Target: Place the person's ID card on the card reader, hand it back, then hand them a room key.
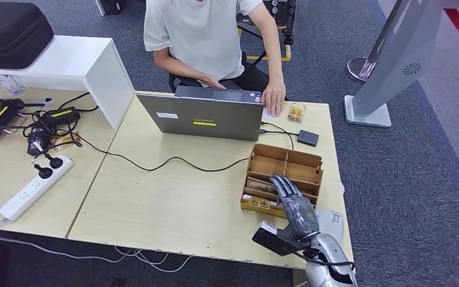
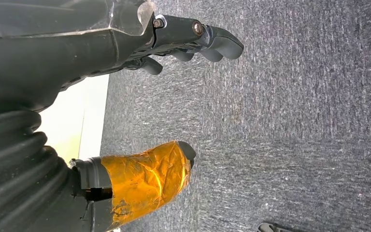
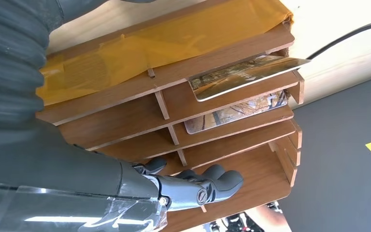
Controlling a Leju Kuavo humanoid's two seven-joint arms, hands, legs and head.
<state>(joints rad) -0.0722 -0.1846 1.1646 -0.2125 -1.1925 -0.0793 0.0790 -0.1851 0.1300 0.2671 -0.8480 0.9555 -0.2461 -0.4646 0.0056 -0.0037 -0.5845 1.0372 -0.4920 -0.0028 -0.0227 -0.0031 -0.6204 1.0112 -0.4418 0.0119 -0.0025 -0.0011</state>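
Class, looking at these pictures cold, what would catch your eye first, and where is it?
The robot's right hand reaches over the wooden card organiser at the table's near right corner, fingers extended above its slots, where printed cards lie. Behind the open laptop sits a person, one hand on the table.

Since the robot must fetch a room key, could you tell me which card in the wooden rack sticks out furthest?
The upper card, tilted, its corner jutting past the wooden rack's side wall.
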